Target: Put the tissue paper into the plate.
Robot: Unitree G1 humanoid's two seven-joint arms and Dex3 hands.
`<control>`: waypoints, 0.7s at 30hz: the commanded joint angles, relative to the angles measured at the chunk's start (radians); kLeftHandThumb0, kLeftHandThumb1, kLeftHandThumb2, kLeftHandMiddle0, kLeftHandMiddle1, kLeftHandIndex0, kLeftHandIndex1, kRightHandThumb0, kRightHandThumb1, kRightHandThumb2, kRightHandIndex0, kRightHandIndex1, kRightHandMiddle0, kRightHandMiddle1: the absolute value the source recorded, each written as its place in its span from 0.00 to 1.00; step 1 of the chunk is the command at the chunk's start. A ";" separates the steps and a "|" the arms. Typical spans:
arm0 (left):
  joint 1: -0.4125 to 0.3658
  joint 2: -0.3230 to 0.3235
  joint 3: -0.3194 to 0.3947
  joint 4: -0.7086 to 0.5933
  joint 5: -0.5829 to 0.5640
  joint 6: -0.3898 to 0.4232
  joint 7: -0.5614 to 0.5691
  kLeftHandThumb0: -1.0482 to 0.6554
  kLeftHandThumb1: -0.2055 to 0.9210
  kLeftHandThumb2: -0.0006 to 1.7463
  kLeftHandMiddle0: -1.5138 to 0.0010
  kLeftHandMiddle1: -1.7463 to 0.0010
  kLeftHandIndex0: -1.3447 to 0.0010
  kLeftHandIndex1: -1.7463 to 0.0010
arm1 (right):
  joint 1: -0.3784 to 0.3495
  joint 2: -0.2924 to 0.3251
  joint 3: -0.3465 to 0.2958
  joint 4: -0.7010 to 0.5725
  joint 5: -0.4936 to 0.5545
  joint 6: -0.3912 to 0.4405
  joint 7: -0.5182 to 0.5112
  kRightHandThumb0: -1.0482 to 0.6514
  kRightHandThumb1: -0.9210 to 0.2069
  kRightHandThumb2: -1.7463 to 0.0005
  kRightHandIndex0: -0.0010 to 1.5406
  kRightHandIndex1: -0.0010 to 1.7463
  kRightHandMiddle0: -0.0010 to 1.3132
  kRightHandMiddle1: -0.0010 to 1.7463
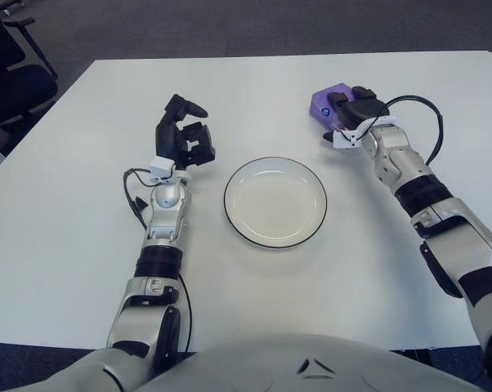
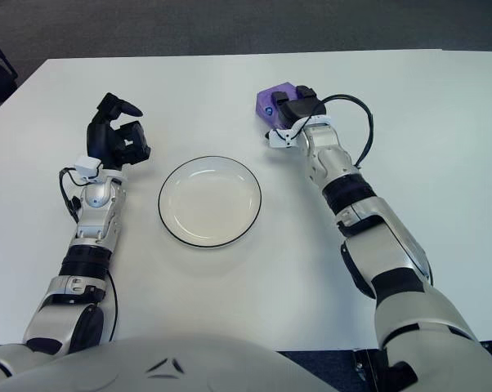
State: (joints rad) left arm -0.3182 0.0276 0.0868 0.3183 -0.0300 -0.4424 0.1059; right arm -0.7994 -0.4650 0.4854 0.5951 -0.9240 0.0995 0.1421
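The tissue paper is a purple pack [image 1: 322, 101] on the white table, to the far right of the plate; it also shows in the right eye view [image 2: 270, 99]. My right hand [image 1: 357, 108] lies over the pack's right side with its black fingers curled around it. The pack looks level with the table. The white plate [image 1: 275, 202] with a thin black rim sits at the middle of the table and holds nothing. My left hand [image 1: 183, 135] shows to the left of the plate, fingers relaxed and holding nothing.
The white table [image 1: 66, 245] reaches to all sides of the plate. A black office chair [image 1: 9, 82] stands off the table's far left corner. Grey floor lies beyond the far edge.
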 commanded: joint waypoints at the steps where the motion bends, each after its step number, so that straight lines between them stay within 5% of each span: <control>1: 0.201 -0.071 -0.012 0.137 0.003 -0.019 0.012 0.35 0.55 0.69 0.14 0.00 0.60 0.00 | 0.093 -0.030 -0.012 -0.123 0.028 0.021 0.075 0.00 0.00 0.53 0.00 0.00 0.00 0.14; 21: 0.190 -0.073 -0.012 0.155 0.006 -0.028 0.017 0.35 0.55 0.69 0.14 0.00 0.60 0.00 | 0.398 -0.168 -0.176 -0.760 0.043 0.131 0.325 0.04 0.00 0.46 0.00 0.00 0.00 0.12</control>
State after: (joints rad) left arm -0.3272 0.0271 0.0868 0.3366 -0.0293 -0.4581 0.1060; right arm -0.4746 -0.5811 0.3690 -0.0484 -0.9092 0.2207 0.4182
